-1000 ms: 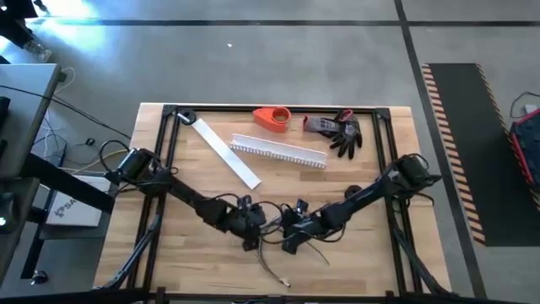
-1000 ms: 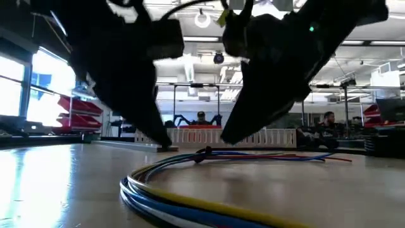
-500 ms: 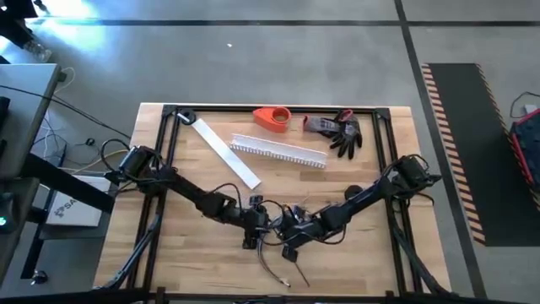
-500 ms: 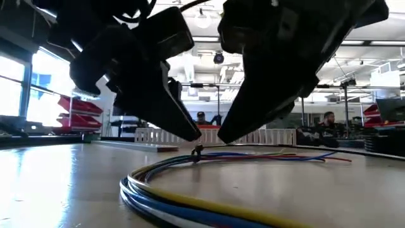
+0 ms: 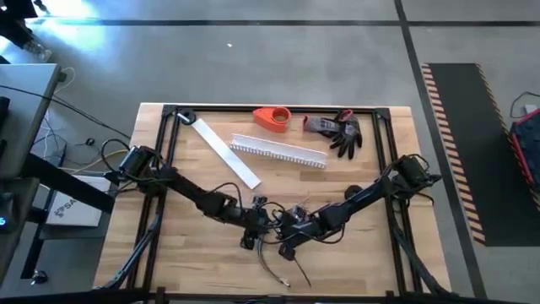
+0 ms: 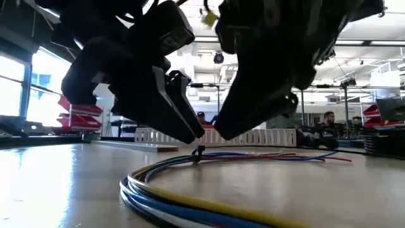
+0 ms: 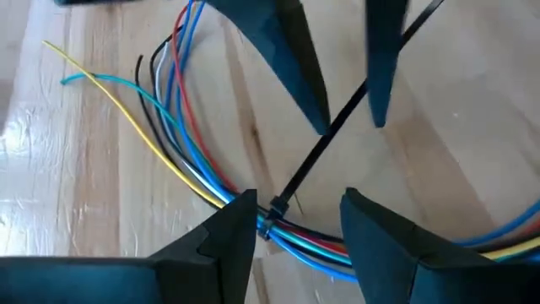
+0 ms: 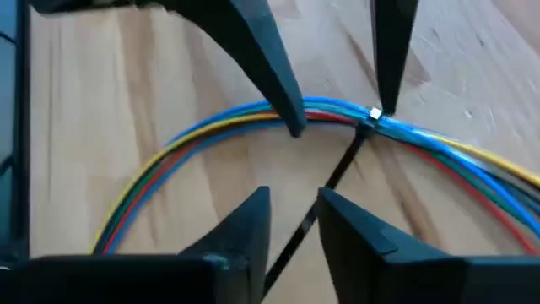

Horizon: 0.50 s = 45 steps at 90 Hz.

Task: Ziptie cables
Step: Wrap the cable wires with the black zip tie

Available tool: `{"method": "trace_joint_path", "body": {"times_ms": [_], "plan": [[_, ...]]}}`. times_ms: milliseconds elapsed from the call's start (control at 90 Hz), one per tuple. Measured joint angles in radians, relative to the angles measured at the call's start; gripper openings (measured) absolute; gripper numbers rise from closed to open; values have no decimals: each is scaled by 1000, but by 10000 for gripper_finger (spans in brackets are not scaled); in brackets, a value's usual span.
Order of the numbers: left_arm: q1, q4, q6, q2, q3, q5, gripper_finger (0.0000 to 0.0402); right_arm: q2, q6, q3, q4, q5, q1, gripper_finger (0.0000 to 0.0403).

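We see the cables (image 7: 190,160) as one curved bundle of thin wires, blue, yellow, red, green and black, too many to count surely, lying on the tabletop (image 5: 186,253). One black ziptie (image 7: 325,143) cinches them. Our left gripper (image 7: 295,224) has its fingers spread, the ziptie head between the tips. Our right gripper (image 8: 294,218) has fingers slightly parted over the ziptie's tail.

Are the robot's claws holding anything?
Nothing is gripped. Both are open: the right gripper straddles the thin black zip tie at its tail, the left gripper at its head.
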Motion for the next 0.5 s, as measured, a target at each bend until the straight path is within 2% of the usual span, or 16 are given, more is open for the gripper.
{"method": "trace_joint_path", "body": {"times_ms": [133, 256, 356, 500], "plan": [[-1, -2, -15, 0, 0, -1, 151, 39, -1, 0, 11, 13, 16, 134], [0, -4, -15, 0, 0, -3, 151, 61, 50, -1, 2, 80, 28, 131], [0, -4, -14, 0, 0, 0, 151, 63, 44, -1, -2, 145, 43, 97], [6, 0, 35, 0, 0, -13, 151, 64, -30, 9, -20, 151, 52, 16]]}}
